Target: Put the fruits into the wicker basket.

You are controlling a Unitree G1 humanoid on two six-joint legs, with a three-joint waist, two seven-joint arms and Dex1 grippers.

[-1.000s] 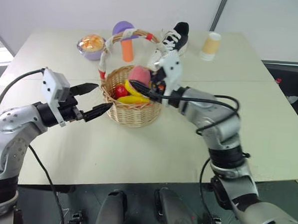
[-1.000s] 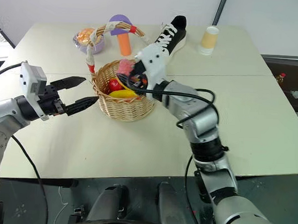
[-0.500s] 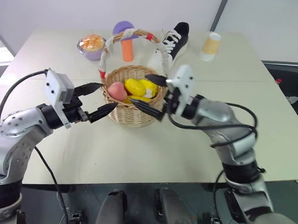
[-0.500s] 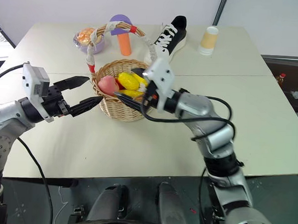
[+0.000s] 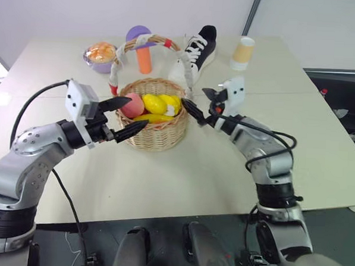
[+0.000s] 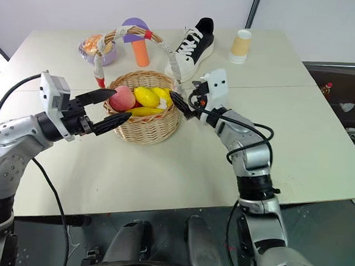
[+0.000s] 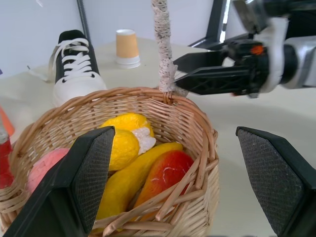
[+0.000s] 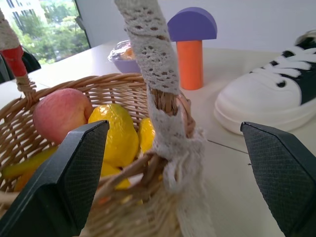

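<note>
Two grippers flank the wicker basket [image 5: 153,121] on the bench [image 5: 319,146], both with jaws spread and holding nothing: left gripper [image 5: 126,116] at the basket's left rim, right gripper [image 5: 198,104] just beside its right rim. Inside lie a pink peach [image 5: 132,105], a yellow lemon [image 5: 154,103], a banana [image 5: 151,117] and a red-yellow mango [image 7: 165,175]. Behind the basket stand a purple-capped mushroom [image 5: 141,45], a shoe [image 5: 198,49], a paper cup [image 5: 243,53] and a purple bowl [image 5: 99,56].

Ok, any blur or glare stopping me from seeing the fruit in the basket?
No: the left eye view shows the wicker basket evenly lit, without glare; the right wrist view shows the peach sharp, with bright window light behind; in the left wrist view the lemon is crisp.
</note>
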